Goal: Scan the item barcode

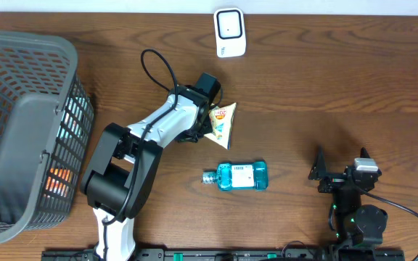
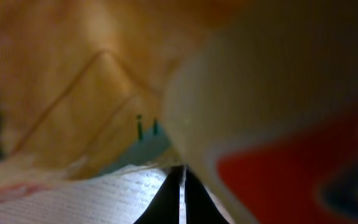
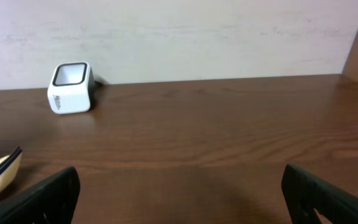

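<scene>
No text can be read w/ certainty. Red-orange print is seen on the snack packet point(image 1: 222, 123), but too small to be made out. A white label w/ dark lines is carried by the blue bottle point(image 1: 238, 175); illegible. A small dark mark, poss. a logo, is borne on the white scanner point(image 1: 230, 32); unreadable. Rows of fine wood grain are shown on the table top under glare in the left wrist view, blurred.

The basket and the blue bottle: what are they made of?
Basket: looks like moulded grey plastic, matte, with slotted lattice walls. Bottle: probably clear glossy plastic, since blue liquid shows through; whitish label in the middle.
</scene>
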Controlling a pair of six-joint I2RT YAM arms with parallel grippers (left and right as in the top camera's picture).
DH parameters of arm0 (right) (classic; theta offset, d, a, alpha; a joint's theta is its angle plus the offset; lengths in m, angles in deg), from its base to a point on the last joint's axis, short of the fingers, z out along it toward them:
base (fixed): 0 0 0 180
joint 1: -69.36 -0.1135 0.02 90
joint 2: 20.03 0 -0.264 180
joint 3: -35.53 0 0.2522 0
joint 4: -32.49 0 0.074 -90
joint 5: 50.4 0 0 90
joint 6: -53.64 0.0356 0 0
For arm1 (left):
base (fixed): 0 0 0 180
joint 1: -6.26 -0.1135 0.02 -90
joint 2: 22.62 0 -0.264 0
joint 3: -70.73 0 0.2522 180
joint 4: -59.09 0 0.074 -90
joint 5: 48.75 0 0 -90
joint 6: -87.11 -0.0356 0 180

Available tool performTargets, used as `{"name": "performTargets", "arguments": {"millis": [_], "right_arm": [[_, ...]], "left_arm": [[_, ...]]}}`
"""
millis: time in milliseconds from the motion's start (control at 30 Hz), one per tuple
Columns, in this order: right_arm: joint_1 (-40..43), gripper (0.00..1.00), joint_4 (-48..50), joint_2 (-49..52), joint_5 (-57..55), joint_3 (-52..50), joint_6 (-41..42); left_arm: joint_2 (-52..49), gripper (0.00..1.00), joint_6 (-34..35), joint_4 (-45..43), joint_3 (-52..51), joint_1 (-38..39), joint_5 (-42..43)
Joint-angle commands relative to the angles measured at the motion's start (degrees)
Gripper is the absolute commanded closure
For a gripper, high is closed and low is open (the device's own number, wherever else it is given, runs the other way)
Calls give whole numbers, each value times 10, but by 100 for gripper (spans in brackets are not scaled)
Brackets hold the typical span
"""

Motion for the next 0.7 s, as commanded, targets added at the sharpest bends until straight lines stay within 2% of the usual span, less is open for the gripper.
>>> {"name": "performTargets", "arguments": {"millis": [0,200,300,400,500,667], "right_arm": [[-1,1,-2,-3,-5,-1,-7],[-1,1,-2,-3,-5,-1,-7],[-1,1,-2,-3,-5,-1,-7],[-1,1,-2,-3,-5,-1,-7],[-1,1,-2,-3,-5,-1,-7],[-1,1,-2,-3,-5,-1,-7]], "left_arm": [[7,93,-9,16,-3,0,5],[122,93,-7,23,-3,0,-23],[195,93,-10,2,-3,0,-43],[240,93,-45,-42,-3,0,-43],[248,93,-61,-69,-3,0,-44],[200,93,-61,-76,-3,-1,-46]]}}
